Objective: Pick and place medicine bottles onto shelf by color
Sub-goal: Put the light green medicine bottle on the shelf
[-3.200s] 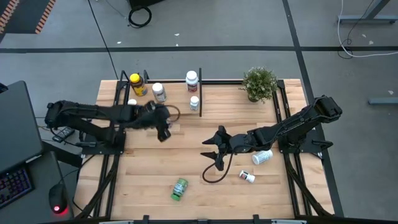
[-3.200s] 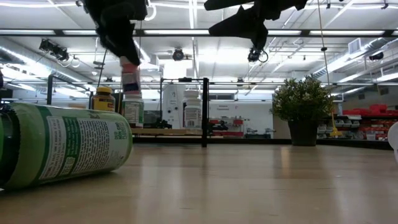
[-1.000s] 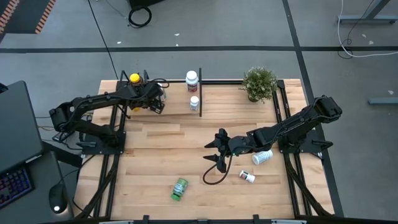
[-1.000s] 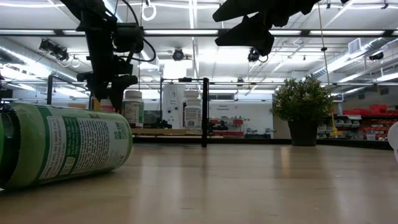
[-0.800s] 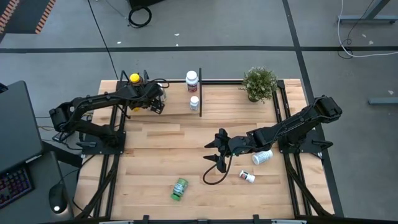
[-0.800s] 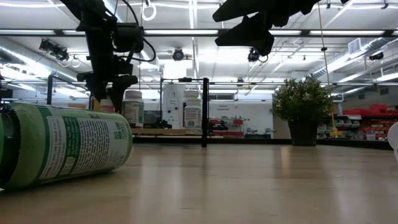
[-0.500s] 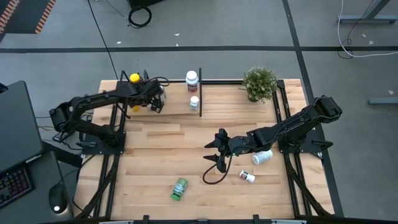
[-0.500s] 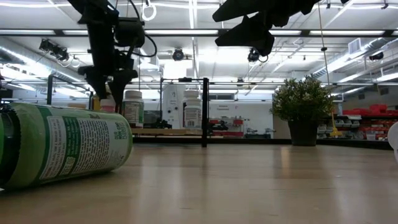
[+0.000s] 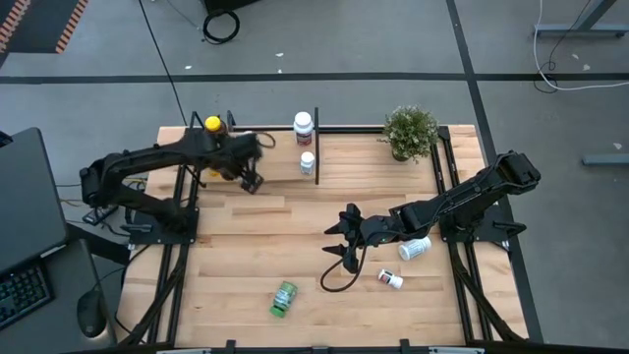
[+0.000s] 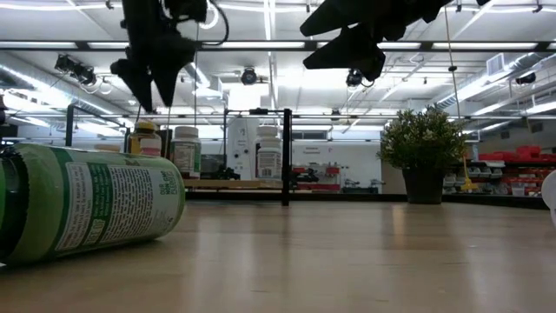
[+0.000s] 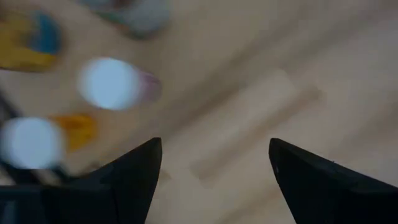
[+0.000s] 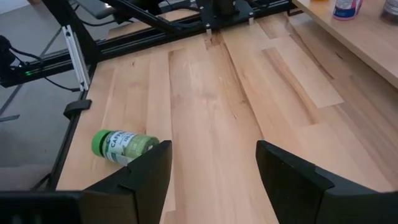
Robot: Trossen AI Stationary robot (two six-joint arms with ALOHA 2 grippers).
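Left arm clear of shelf (image 9: 344, 147)
Left end effector (image 9: 252, 179) spread, empty; next, it should approach the lying green bottle (image 9: 284, 298) squarely across its body.

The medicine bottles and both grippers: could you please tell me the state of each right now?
Green bottle: lying on its side, front of table.
Two white bottles: lying beside the right arm.
Yellow-capped bottle: upright on the shelf.
Left gripper: open, empty.
Right gripper: open, empty.

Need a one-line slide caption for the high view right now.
Left gripper open and empty by the shelf; right gripper open mid-table; green bottle lying near the front edge.
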